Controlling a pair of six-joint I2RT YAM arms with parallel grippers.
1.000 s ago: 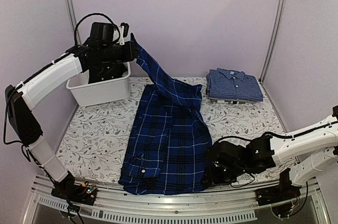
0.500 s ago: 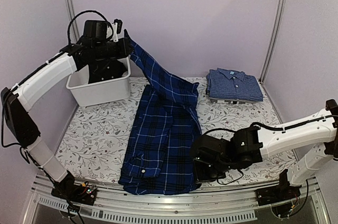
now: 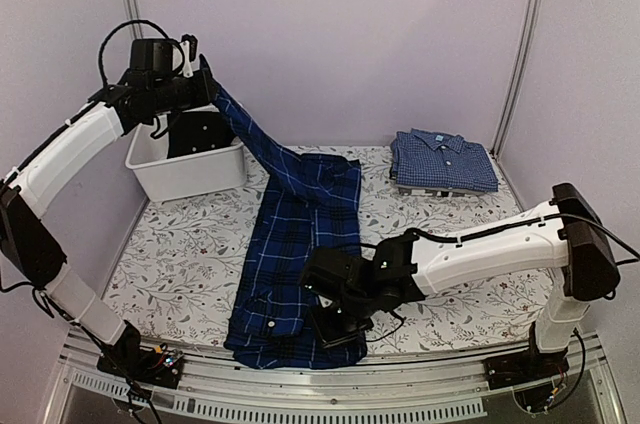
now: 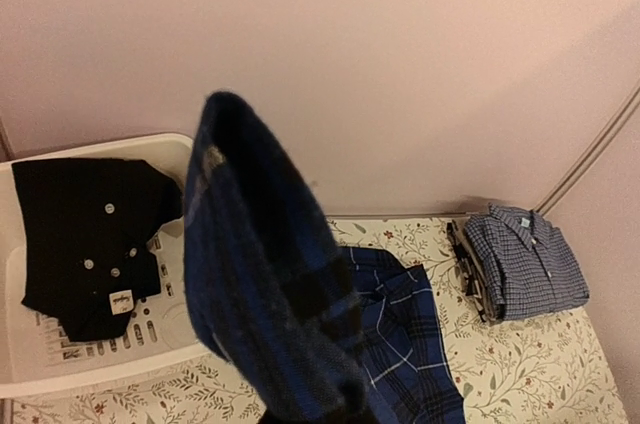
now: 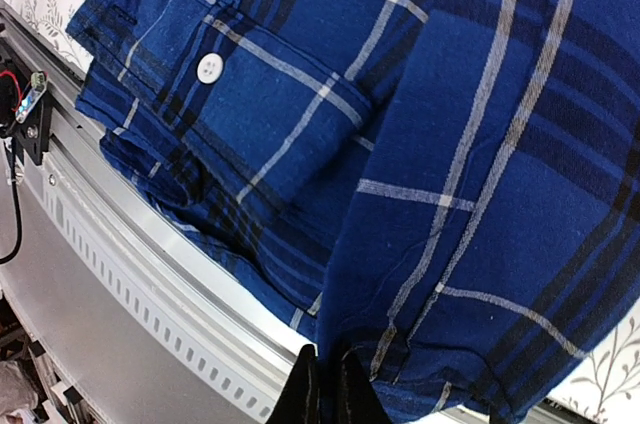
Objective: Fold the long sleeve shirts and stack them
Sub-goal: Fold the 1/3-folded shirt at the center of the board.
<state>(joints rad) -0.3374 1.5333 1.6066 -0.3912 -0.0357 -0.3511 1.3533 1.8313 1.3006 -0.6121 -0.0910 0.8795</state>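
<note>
The large navy and royal-blue plaid shirt (image 3: 300, 244) lies lengthwise on the table's middle. My left gripper (image 3: 205, 84) is shut on its upper end and holds it high over the white bin, so the cloth (image 4: 260, 274) hangs taut and hides the fingers in the left wrist view. My right gripper (image 3: 337, 321) is shut on the shirt's near hem (image 5: 450, 344), a thin fold pinched between the black fingertips (image 5: 305, 392), and sits over the shirt's lower right part. The lighter blue checked shirt (image 3: 443, 161) lies folded at the back right, also visible as a neat pile (image 4: 525, 264).
A white bin (image 3: 185, 172) stands at the back left with a black buttoned garment (image 4: 85, 234) inside. The metal rail (image 5: 150, 274) of the table's near edge runs just below the plaid hem. A buttoned cuff (image 5: 210, 68) lies near the shirt's front left corner.
My right arm has swept left from the table's right side onto the plaid shirt, shutting on its edge and drawing it over. My left gripper has moved left and higher with the cloth.
</note>
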